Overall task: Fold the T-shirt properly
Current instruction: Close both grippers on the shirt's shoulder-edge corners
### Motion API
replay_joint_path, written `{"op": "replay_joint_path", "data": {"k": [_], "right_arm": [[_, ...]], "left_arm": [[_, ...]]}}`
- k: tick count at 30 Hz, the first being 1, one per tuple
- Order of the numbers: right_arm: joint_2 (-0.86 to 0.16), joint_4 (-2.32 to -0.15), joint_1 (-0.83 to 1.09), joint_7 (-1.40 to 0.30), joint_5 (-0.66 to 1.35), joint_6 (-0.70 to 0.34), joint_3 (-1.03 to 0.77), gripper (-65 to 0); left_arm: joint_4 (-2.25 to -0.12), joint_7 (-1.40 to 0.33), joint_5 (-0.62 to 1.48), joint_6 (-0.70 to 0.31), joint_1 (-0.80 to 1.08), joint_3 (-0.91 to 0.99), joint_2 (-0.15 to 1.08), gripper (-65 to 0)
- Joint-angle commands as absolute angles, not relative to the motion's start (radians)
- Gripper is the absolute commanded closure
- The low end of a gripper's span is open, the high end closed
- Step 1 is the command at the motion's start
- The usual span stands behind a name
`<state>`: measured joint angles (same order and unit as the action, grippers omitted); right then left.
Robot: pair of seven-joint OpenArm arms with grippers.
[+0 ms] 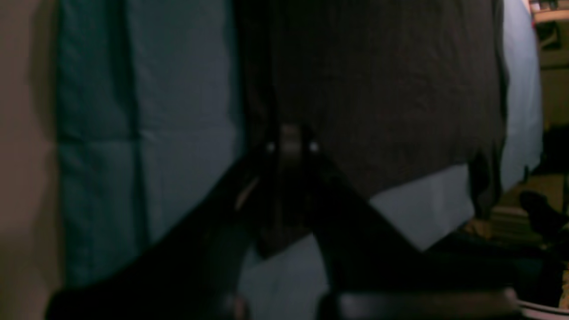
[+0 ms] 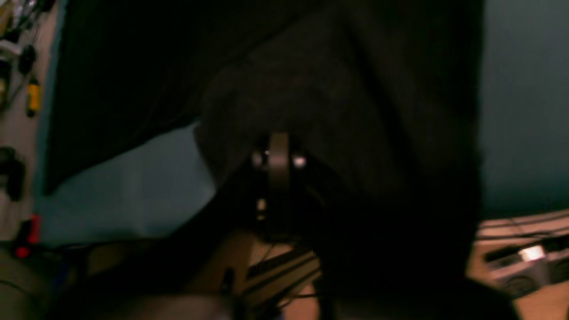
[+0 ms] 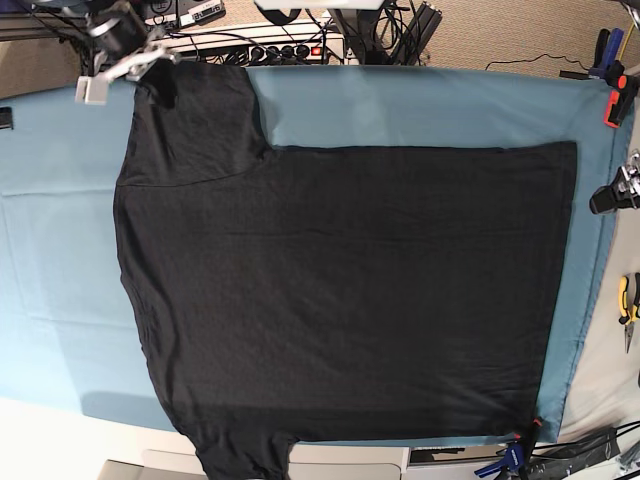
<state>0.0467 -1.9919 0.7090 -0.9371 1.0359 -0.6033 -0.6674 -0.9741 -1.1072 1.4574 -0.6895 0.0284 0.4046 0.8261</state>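
Looking down, we see the T-shirt (image 3: 340,290) spread flat on the teal cover (image 3: 420,105); whether either tool grips its fabric, we cannot tell.

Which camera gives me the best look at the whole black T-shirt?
The base view: it shows the T-shirt spread flat on the teal table cover, both sleeves visible. The two wrist views are dark and blurred, showing only parts of the T-shirt, along with some of the teal cover.
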Motion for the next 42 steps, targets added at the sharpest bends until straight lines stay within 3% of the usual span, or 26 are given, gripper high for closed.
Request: {"op": "replay_joint_path", "data": {"k": [1,4,6,10,11,15,18,30,42], "right_arm": [[0.049,-2.010,0.721,-0.911,1.079,-0.614,-0.673,-9.3],[0.077,-2.024,0.744,-0.898,1.109,-0.613,-0.673,-18.3],[0.102,-2.048,0.760,-0.859,1.110,-0.613,-0.677,-19.3],[0.122,-2.125,0.767,-0.834,1.109,-0.615,-0.679,-19.3],[0.122,-2.151,0.767,-0.835,1.103,-0.619,-0.679,-19.3],[0.122,-2.272,0.767,-0.860,1.007,-0.653,-0.680,-20.5],[0.126,-2.337,0.764,-0.839,0.899,-0.575,-0.690,-29.5],[0.138,-2.341,0.745,-0.812,0.712,-0.435,-0.880,-29.6],[0.109,-2.266,0.705,-0.804,0.636,-0.424,-0.923,-29.6]], "left_arm": [[-0.989,-1.099,1.484,-0.698,0.034,0.413,0.859,-5.4],[-0.989,-1.099,1.484,-0.698,0.072,0.413,0.859,-5.5],[-0.989,-1.108,1.484,-0.698,0.099,0.413,0.859,-8.9],[-0.989,-1.137,1.484,-0.698,0.125,0.413,0.859,-31.0],[-0.989,-1.139,1.484,-0.698,0.125,0.413,0.860,-32.9],[-0.989,-1.145,1.484,-0.698,0.121,0.413,0.859,-32.9],[-0.989,-1.145,1.484,-0.679,0.122,0.413,0.859,-32.9],[-0.996,-1.153,1.484,-0.646,0.147,0.413,0.855,-32.9],[-1.023,-1.155,1.484,-0.647,0.199,0.413,0.792,-32.8]]}}
